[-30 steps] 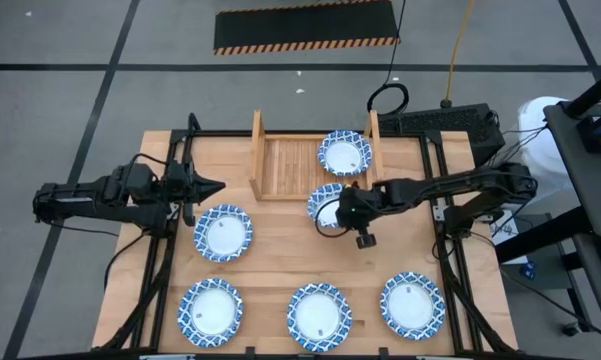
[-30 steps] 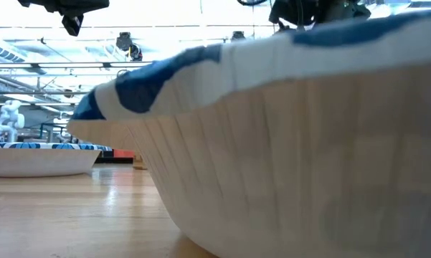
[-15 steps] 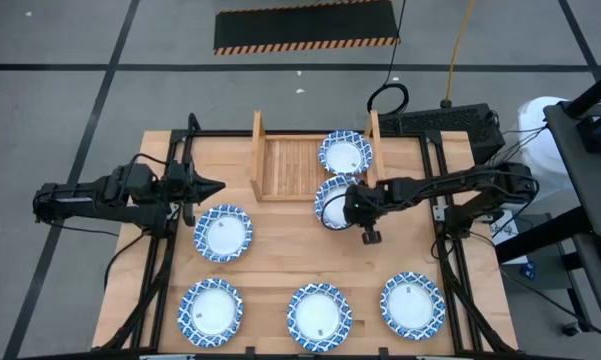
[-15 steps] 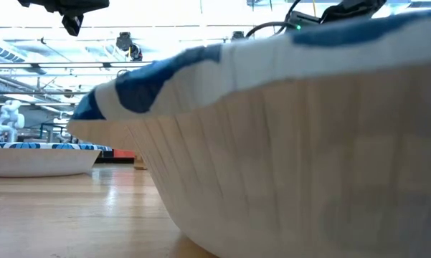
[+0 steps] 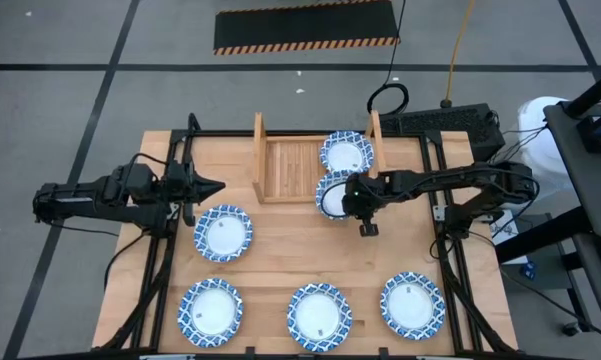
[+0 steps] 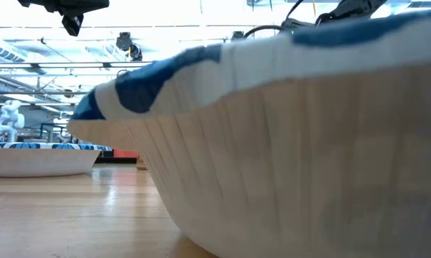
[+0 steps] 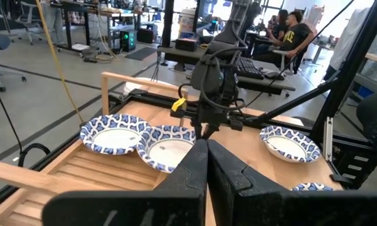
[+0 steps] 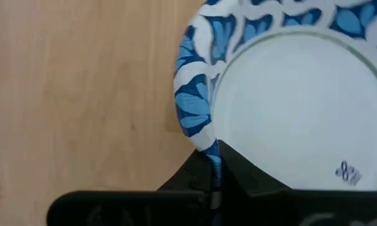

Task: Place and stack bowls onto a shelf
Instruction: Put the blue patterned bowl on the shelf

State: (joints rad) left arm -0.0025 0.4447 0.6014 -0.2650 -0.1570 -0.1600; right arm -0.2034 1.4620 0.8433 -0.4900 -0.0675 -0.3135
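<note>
The carried bowl point(image 5: 334, 194) has travelled up the counter point(image 5: 280, 255) over the last second and now sits at the front edge of the shelf point(image 5: 290, 168), its rim overlapping the bowl already on the shelf point(image 5: 344, 154). That looks like the stacking step closing in, with the drop onto the shelved bowl still to come. The right claw point(image 5: 348, 196) is pinching this bowl's patterned rim; in the right wrist view the two dark fingers are pressed together on the blue-and-white edge point(image 8: 201, 135), and the white well of the bowl spreads away beyond them. So the bowl hangs from the claw by one edge, out toward the shelf. The left claw point(image 5: 216, 186) is pressed together and holds nothing, waiting at the left side of the counter, just above another bowl point(image 5: 223, 233). Three more bowls point(image 5: 318, 316) line the near edge.
</note>
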